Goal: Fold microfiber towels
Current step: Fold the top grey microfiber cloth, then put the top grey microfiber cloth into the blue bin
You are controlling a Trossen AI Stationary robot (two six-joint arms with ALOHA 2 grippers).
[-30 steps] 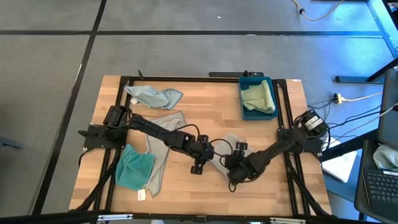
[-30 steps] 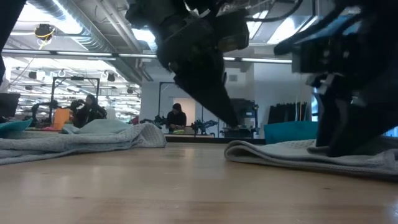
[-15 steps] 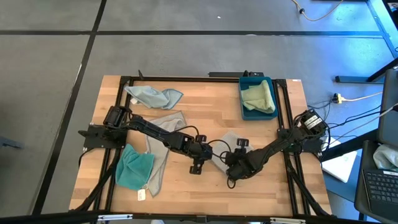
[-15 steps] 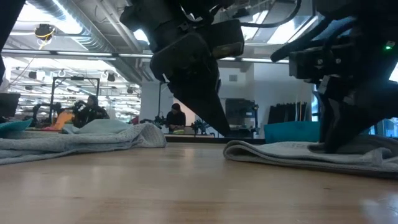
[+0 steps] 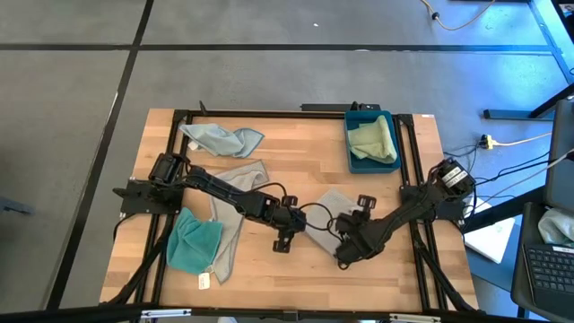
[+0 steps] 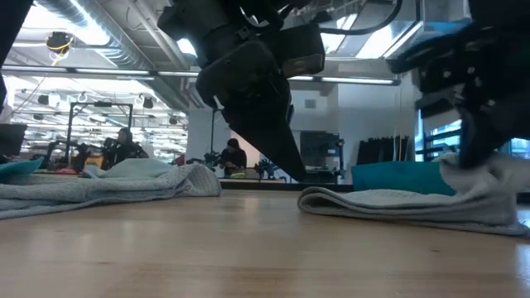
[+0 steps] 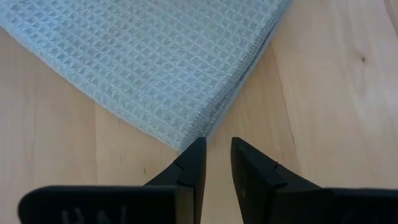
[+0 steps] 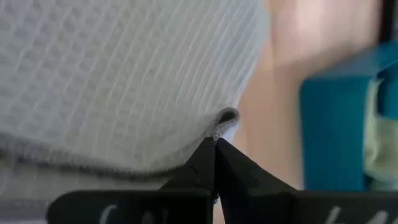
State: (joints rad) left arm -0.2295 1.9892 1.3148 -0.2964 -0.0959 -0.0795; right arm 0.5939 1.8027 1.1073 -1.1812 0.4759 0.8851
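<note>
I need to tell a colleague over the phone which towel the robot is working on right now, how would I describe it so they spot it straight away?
Start at the wooden table and look to its middle, where the two dark arms meet. The grey towel lies there with its right side lifted, the right gripper shut on its edge and the left gripper at a corner. Unlike the other cloths, it is mostly flat, not crumpled, and it alone lies between the grippers.

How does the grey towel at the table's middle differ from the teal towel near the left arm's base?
The grey towel lies spread and mostly flat; the teal towel is bunched in a crumpled heap. The right gripper is shut on the grey towel's edge, lifting it, while nothing touches the teal towel. Both rest on the wooden table.
</note>
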